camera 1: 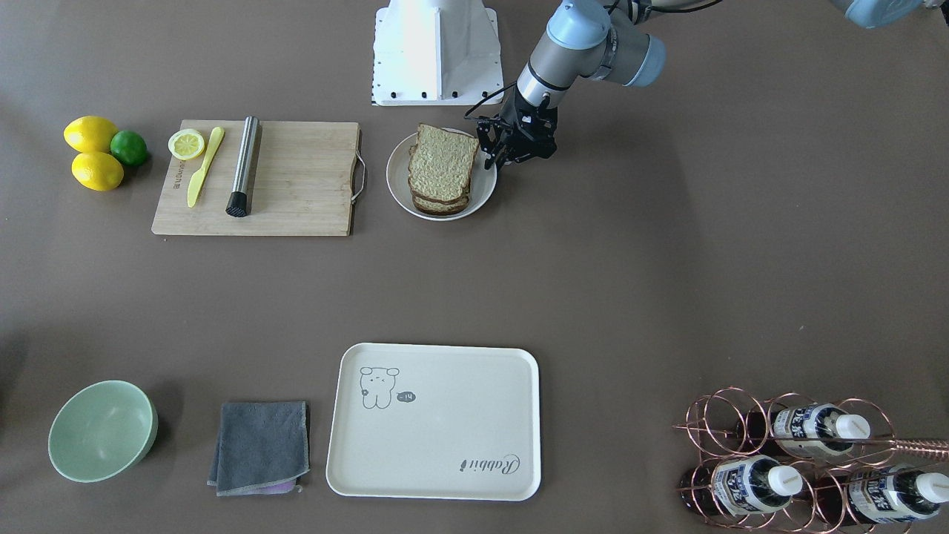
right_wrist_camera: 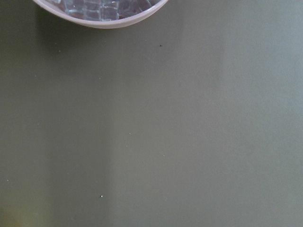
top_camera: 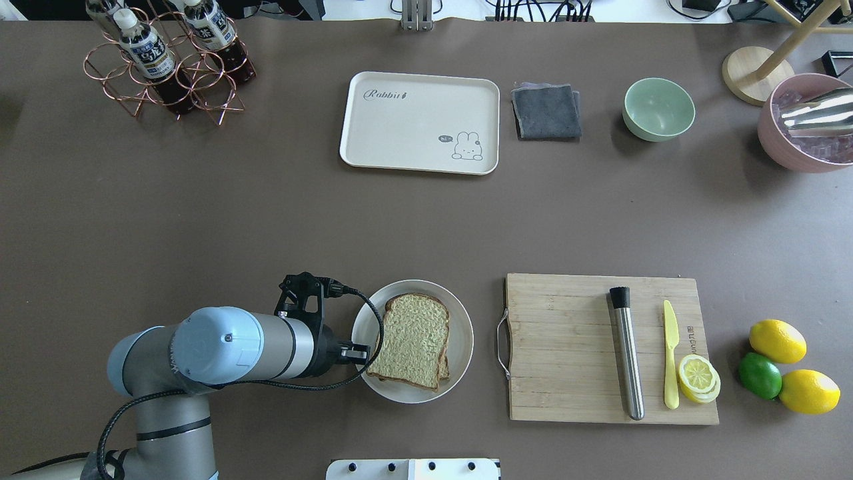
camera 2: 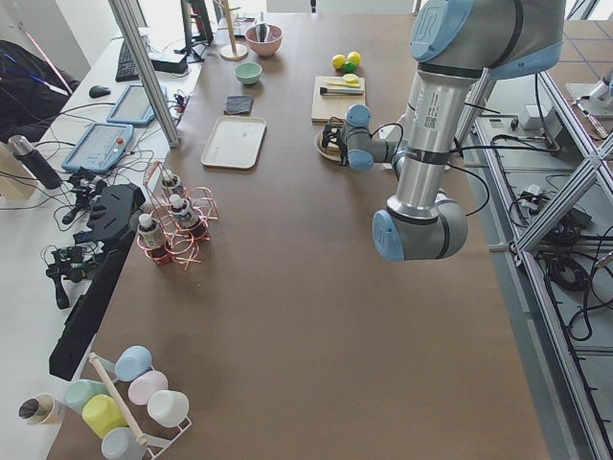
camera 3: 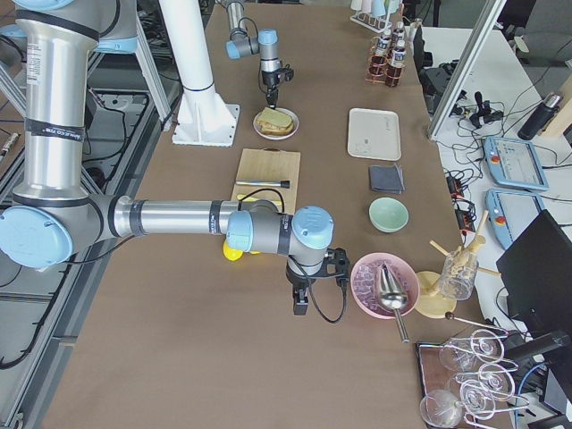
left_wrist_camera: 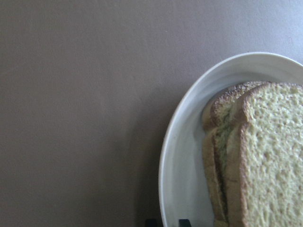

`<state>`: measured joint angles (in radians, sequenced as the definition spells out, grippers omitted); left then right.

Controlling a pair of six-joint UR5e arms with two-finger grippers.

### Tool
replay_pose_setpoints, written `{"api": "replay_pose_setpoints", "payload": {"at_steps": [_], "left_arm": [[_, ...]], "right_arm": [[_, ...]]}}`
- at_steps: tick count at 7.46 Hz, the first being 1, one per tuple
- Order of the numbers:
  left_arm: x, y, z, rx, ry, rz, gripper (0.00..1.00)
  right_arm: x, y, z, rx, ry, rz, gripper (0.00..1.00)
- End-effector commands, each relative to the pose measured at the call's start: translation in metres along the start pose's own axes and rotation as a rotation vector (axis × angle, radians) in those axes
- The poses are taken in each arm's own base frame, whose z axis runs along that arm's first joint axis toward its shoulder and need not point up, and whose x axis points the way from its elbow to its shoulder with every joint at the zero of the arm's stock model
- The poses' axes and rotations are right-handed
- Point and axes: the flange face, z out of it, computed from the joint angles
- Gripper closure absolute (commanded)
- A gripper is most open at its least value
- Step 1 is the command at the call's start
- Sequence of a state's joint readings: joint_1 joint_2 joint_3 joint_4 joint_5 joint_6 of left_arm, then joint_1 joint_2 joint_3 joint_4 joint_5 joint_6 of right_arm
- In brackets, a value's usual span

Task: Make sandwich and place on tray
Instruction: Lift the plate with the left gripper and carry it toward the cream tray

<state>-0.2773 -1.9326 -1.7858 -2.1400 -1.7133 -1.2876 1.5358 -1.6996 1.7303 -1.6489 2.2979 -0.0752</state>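
Right now the left gripper (camera 1: pixel 508 154) has the rim of the round white plate (camera 1: pixel 397 182) between its fingers, its jaws a little apart. The bread slices (camera 1: pixel 442 165) lie stacked on that plate. The cream tray (camera 1: pixel 445 452) sits well apart from them, across the worktop (camera 1: pixel 667 297). The right gripper (camera 3: pixel 300 302) hangs well above the worktop near the pink bowl of ice (camera 3: pixel 359 299); I cannot tell how its jaws stand.
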Motion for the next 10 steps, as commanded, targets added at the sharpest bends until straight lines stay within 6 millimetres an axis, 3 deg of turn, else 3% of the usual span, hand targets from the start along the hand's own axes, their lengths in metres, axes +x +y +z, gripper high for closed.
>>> {"api": "replay_pose_setpoints", "payload": {"at_steps": [1, 3, 5, 7, 10], "left_arm": [[-0.002, -0.007, -0.004, 0.007, 0.0, 0.0, 1.0], [-0.005, -0.024, -0.013, 0.016, 0.008, -0.011, 1.0], [-0.025, -0.066, -0.036, -0.04, 0.026, -0.057, 1.0], [-0.035, -0.126, -0.063, -0.057, 0.047, -0.109, 1.0], [-0.031, -0.235, -0.068, -0.022, 0.043, -0.182, 1.0]], "right_arm": [[-0.001, -0.001, -0.001, 0.002, 0.0, -0.002, 0.0], [-0.001, -0.002, 0.0, 0.002, 0.0, -0.002, 0.0], [0.002, 0.001, 0.002, -0.003, -0.002, 0.004, 0.0], [0.003, 0.004, 0.003, -0.005, -0.003, 0.006, 0.0], [0.009, 0.005, 0.011, -0.02, -0.003, 0.016, 0.0]]}}
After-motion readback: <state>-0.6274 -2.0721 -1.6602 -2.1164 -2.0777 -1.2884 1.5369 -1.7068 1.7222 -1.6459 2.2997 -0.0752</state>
